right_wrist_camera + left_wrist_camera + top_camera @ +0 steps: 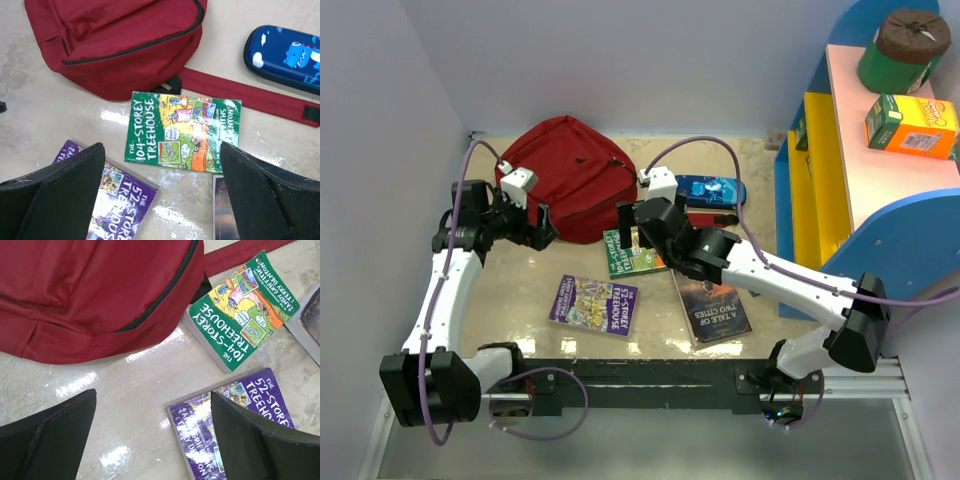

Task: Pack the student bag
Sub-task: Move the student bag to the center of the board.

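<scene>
Near the student bag [565, 165], fingers [50, 440] apart

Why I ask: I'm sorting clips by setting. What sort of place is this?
Likely a staged robot test cell dressed as a child's study corner: plain white walls, the student bag, a green Treehouse book, a bright shelf.
</scene>
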Tool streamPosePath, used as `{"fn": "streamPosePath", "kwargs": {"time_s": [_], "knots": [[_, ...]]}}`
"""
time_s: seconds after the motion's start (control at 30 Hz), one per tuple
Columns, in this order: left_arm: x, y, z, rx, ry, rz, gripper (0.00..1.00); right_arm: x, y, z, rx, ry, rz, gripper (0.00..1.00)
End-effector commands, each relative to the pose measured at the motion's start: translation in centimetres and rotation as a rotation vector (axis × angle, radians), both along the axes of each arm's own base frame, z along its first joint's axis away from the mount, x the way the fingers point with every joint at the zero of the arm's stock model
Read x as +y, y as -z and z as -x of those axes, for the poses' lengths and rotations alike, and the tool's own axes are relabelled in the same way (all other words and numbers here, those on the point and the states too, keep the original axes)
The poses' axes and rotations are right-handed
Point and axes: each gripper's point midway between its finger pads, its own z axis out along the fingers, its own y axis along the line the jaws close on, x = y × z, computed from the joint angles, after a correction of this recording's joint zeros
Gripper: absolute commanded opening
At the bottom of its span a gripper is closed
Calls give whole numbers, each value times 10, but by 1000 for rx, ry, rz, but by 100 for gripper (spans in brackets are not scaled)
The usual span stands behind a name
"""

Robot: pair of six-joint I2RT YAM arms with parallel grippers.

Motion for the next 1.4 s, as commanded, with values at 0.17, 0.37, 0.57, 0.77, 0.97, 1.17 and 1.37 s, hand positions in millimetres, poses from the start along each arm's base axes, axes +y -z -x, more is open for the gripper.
{"fn": "streamPosePath", "kwargs": {"time_s": [0.17, 0.37, 0.57, 0.77, 0.97, 1.17, 1.37], "knots": [[24, -19, -41, -12, -94, 21, 100, 35, -9, -15, 1, -3, -55, 99], [40, -20, -50, 1, -114, 62, 100, 60, 7, -44, 69, 2, -79, 98], [56, -15, -41, 12, -124, 50, 100, 70, 39, -81, 193, 19, -159, 95], [52, -12, -29, 1, -73, 31, 100, 77, 66, -113, 260, 39, -224, 91], [50, -3, -19, 11, -33, 6, 100, 86, 68, -142, 268, 47, -286, 88], [50, 5, -15, 14, -8, -13, 100, 94, 103, -156, 330, 71, -280, 75], [54, 12, -15, 16, -7, -37, 100, 91, 149, -146, 414, 96, -245, 58]]}}
